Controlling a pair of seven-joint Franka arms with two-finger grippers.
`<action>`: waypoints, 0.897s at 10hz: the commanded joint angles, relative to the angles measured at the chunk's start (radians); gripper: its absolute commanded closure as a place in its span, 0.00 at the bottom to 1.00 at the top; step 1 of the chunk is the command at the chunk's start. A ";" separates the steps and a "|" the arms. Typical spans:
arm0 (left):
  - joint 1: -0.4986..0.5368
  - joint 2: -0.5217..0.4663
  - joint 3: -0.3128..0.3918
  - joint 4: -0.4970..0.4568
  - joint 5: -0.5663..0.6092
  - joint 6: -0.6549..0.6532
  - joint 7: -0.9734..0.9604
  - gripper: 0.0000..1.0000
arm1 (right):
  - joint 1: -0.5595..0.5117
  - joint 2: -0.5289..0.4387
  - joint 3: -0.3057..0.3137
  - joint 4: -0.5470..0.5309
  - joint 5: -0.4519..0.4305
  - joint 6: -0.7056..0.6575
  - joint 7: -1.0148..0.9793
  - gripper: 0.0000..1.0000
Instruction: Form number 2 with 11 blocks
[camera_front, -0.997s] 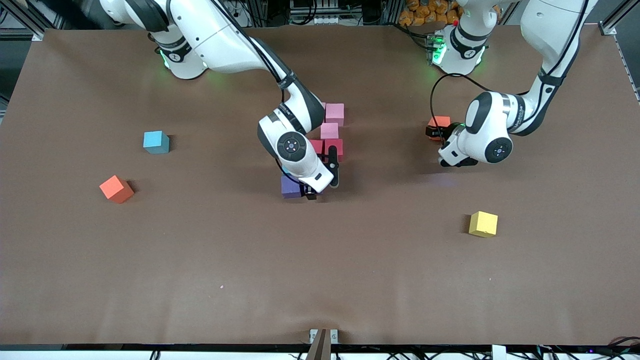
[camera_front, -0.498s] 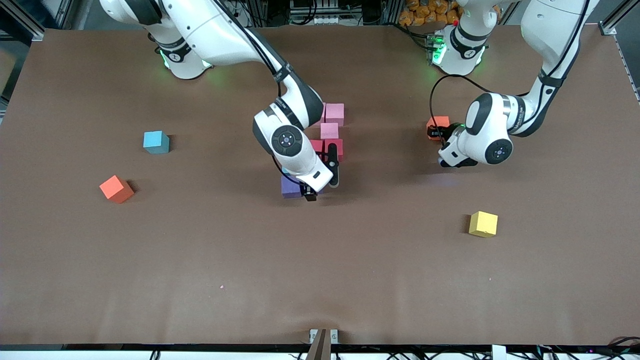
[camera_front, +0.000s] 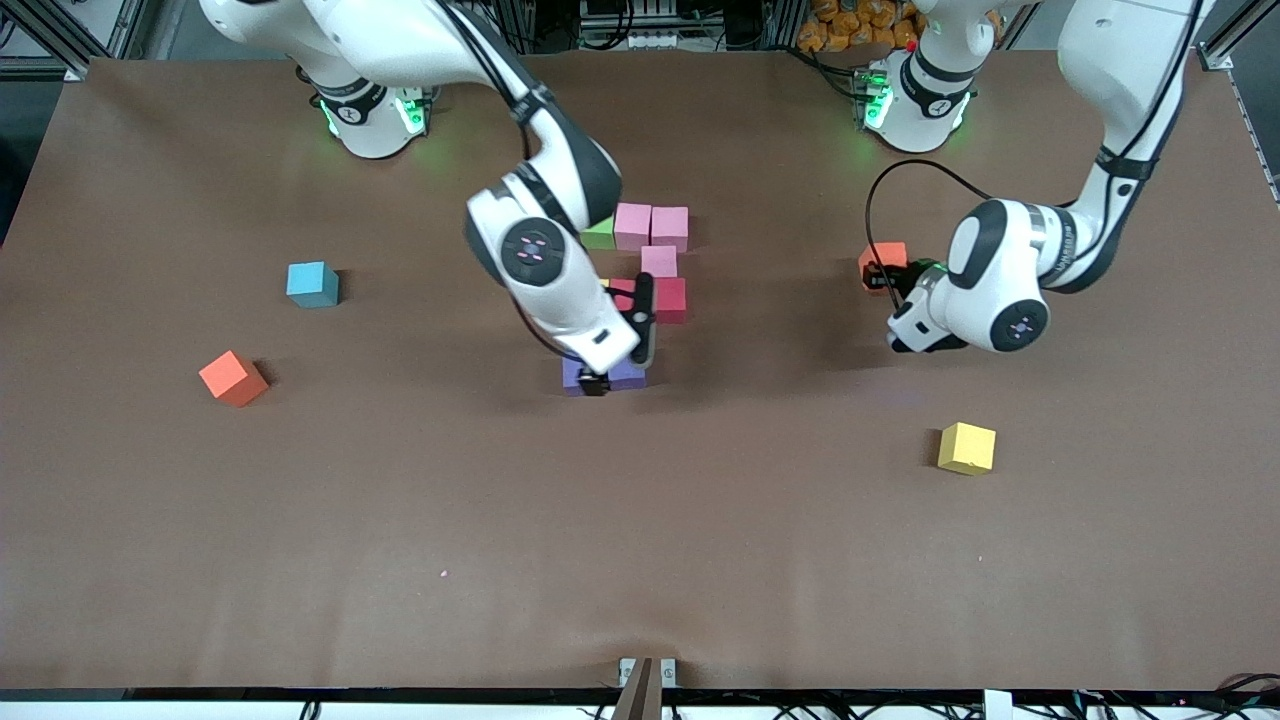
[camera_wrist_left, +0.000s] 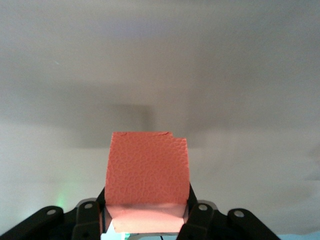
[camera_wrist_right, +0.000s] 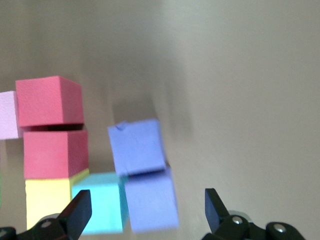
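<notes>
Above purple blocks (camera_front: 622, 376), right pincer (camera_front: 618, 340) spread, left pincer (camera_front: 884, 276) clamping orange block (camera_front: 882, 255)

right tool (camera_wrist_right: 145, 210) open, above purple blocks (camera_wrist_right: 142, 172); red blocks (camera_wrist_right: 52, 125) beside

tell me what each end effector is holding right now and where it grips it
The left end effector is shut on an orange block, fingers on two opposite side faces. The right end effector is open over the purple blocks, holding nothing.
</notes>
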 joint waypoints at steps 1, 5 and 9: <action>-0.027 0.035 -0.016 0.156 -0.003 -0.074 -0.152 0.75 | -0.086 -0.158 -0.039 -0.113 0.010 -0.007 0.027 0.00; -0.127 0.157 -0.014 0.318 -0.080 -0.051 -0.451 0.76 | -0.355 -0.375 -0.054 -0.258 0.007 -0.004 0.007 0.00; -0.220 0.187 -0.011 0.323 -0.074 0.047 -0.642 0.77 | -0.543 -0.516 -0.053 -0.425 0.007 -0.007 0.010 0.00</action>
